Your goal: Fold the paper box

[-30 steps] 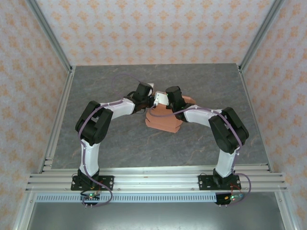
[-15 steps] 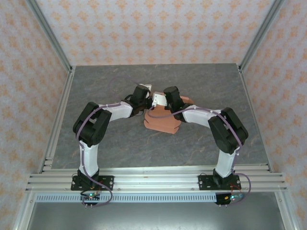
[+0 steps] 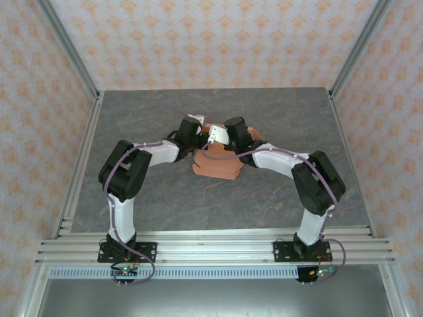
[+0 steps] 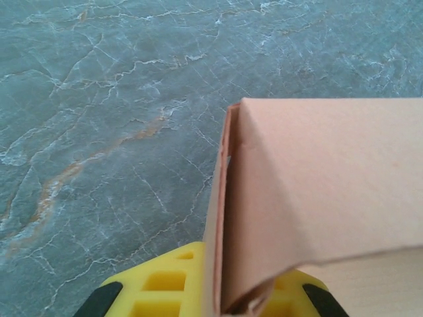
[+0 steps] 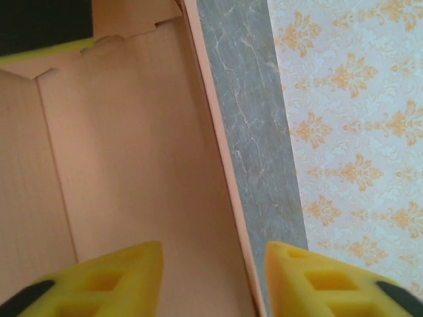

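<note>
Paper box (image 3: 216, 166) half-formed near mid-table (image 3: 132, 119), walls raised. At its 10 o'clock corner, left gripper (image 4: 213, 292) with yellow fingers (image 4: 155, 287) either side of a doubled-over wall, clamped. At 1 o'clock, right gripper (image 5: 213, 264) spread wide, straddling a side wall: one finger inside, one outside.

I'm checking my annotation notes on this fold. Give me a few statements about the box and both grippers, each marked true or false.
1. The paper box sits near the middle of the table. True.
2. The paper box is blue. False: it is salmon-orange.
3. The right gripper is open, astride a box wall. True.
4. The left gripper hangs far from the box. False: the box's card stands between its jaws.
</note>
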Tool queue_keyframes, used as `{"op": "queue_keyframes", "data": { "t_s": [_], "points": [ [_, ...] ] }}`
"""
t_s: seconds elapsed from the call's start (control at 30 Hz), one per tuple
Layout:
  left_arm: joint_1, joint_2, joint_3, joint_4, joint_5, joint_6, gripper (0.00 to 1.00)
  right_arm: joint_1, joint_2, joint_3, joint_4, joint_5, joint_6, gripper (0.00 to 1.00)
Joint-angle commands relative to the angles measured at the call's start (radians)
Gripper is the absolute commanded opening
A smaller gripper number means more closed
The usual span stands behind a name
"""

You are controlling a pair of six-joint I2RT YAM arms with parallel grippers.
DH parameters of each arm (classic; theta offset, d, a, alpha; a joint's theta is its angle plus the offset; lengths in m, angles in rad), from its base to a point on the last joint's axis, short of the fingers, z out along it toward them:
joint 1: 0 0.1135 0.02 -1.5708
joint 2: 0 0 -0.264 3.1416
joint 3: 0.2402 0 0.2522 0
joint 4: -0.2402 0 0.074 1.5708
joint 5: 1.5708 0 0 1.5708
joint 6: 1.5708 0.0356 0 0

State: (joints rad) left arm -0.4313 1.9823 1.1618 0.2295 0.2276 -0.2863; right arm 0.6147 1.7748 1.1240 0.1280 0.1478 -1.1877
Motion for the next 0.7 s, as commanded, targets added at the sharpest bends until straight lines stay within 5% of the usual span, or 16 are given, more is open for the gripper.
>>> {"op": "queue_keyframes", "data": {
  "t_s": [0.0, 0.3, 0.53, 0.67],
  "points": [
    [0.004, -0.055, -0.036, 0.034, -0.024, 0.022, 0.0, 0.002, -0.079, 0.001, -0.033, -0.034, 0.146, 0.51],
    [0.012, -0.177, -0.127, 0.073, -0.018, 0.056, 0.0, 0.0, -0.315, -0.03, -0.187, -0.125, 0.554, 0.72],
    [0.019, -0.249, -0.176, 0.038, -0.002, 0.062, 0.0, -0.102, -0.513, -0.011, -0.438, -0.316, 0.948, 0.75],
    [0.021, -0.28, -0.204, 0.036, -0.038, 0.054, 0.0, -0.132, -0.479, 0.114, -0.568, -0.399, 1.199, 0.72]
  ]
}}
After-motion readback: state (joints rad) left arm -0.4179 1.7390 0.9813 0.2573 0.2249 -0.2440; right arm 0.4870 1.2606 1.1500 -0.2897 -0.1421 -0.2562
